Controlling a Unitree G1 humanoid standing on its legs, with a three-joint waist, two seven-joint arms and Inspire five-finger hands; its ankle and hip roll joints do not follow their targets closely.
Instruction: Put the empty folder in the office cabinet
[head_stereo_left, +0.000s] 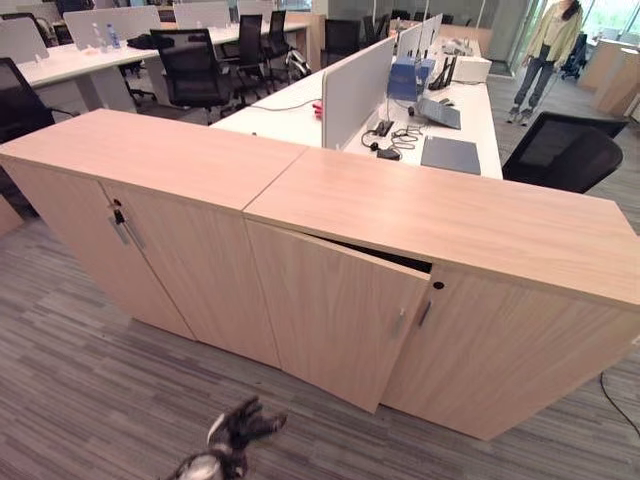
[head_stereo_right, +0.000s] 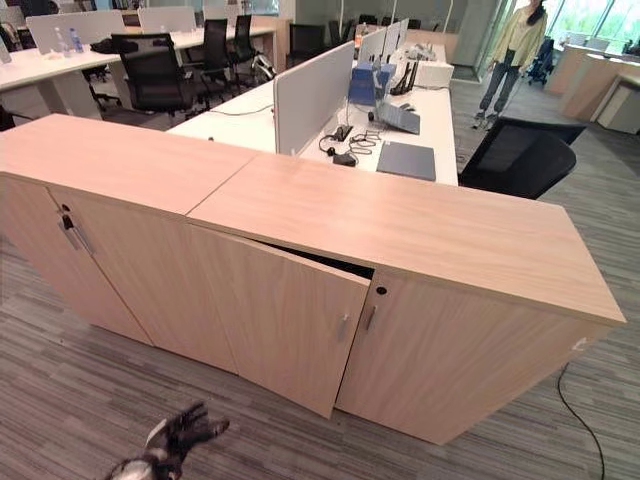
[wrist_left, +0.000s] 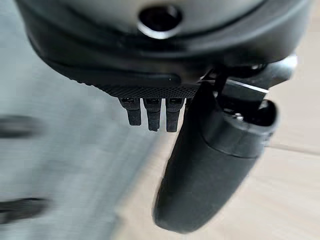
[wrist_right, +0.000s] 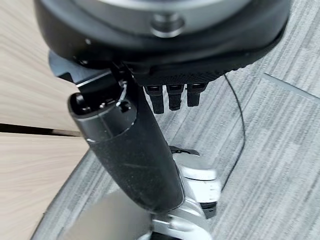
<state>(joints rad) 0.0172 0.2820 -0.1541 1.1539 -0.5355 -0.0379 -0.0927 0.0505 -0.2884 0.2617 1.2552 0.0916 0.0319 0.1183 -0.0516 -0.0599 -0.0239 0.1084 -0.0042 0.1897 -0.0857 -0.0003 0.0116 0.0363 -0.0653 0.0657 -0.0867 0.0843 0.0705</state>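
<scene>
A long, low wooden office cabinet (head_stereo_left: 450, 225) stands in front of me. One of its doors (head_stereo_left: 335, 315) hangs ajar, with a dark gap along its top edge. A flat dark grey folder (head_stereo_left: 450, 154) lies on the white desk behind the cabinet. My left hand (head_stereo_left: 240, 428) hovers low over the carpet before the ajar door, its fingers spread and holding nothing. In the left wrist view its thumb (wrist_left: 210, 165) points toward the wood. My right hand (wrist_right: 130, 150) hangs beside the cabinet over the carpet, relaxed and empty.
The cabinet's left section has doors with a key (head_stereo_left: 118, 214) in the lock. Behind it are white desks with a divider screen (head_stereo_left: 355, 88), cables and office gear. A black chair (head_stereo_left: 565, 152) stands at the right. A person (head_stereo_left: 545, 50) stands far back right.
</scene>
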